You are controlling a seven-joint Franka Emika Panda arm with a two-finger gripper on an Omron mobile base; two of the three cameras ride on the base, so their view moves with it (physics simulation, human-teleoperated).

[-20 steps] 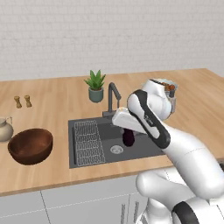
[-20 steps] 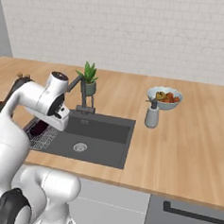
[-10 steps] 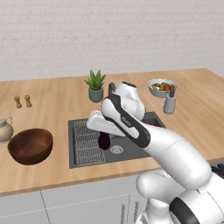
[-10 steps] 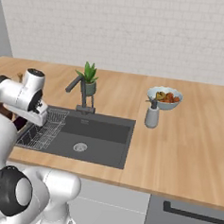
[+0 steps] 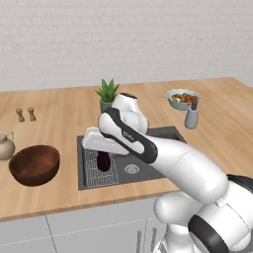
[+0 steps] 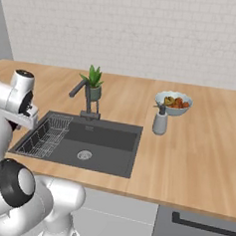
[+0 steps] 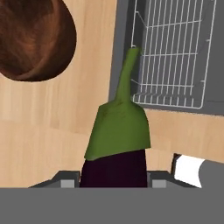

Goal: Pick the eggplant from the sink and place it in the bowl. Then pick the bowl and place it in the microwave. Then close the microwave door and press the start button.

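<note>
My gripper (image 5: 103, 154) is shut on the eggplant (image 5: 104, 163), a dark purple, glossy vegetable that hangs over the wire rack (image 5: 112, 170) at the left end of the sink (image 5: 148, 163). In the hand view the eggplant (image 7: 117, 131) stands between my fingertips (image 7: 68, 181), green cap and stem pointing away, and my gripper (image 7: 113, 180) grips its purple body. The wooden bowl (image 5: 34, 164) sits on the counter left of the sink, a short way from the gripper; its rim (image 7: 30, 39) shows at the hand view's upper left. The microwave and its door are out of view.
A potted plant (image 5: 107, 94) and dark faucet (image 6: 84, 95) stand behind the sink. A pale bowl of food (image 5: 183, 98) and a grey dispenser (image 5: 191, 116) are at the right. Two small shakers (image 5: 25, 114) and a jug (image 5: 5, 146) stand at the far left.
The arm has swung left across the sink with the eggplant, from above the drain to above the wire rack, nearer the wooden bowl.
</note>
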